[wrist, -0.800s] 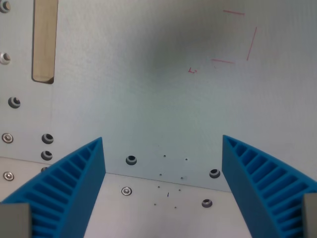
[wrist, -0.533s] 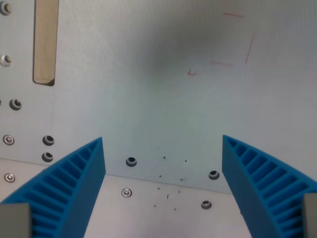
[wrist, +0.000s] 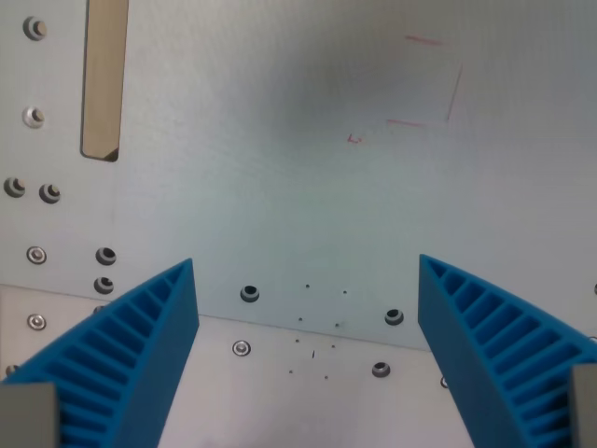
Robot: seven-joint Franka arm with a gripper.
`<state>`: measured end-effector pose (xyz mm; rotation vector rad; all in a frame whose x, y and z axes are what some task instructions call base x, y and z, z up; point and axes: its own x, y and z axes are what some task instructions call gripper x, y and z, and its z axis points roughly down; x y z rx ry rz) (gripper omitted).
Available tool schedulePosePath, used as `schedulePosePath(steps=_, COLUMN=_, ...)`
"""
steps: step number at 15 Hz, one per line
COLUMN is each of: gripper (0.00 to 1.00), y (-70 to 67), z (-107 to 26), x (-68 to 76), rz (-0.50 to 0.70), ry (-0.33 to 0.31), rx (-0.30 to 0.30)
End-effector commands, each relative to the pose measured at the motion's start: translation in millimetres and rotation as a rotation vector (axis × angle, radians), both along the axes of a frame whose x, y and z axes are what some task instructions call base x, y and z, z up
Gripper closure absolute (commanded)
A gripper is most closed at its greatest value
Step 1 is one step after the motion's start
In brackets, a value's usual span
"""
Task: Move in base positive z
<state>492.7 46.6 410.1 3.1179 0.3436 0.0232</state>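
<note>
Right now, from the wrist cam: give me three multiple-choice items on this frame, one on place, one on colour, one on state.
1. Where is the wooden slot?
A. the wrist view's upper left
B. the wrist view's lower right
C. dead centre

2. What colour are the tool fingers?
A. black
B. blue
C. yellow

3. What state is the tool in?
A. shut on a block
B. shut on nothing
C. open, holding nothing

Answers:
1. A, the slot runs down from the top edge beside the screw heads on the left.
2. B, both ribbed fingers are blue.
3. C, bare metal plate shows across the wide gap between the fingers.
</note>
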Motion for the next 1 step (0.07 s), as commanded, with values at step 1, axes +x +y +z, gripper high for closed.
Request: schedulePosePath(steps=1, gripper=0.0, y=-1.0, z=18.9, x=-3.6, rz=0.0, ry=0.019, rx=-0.001)
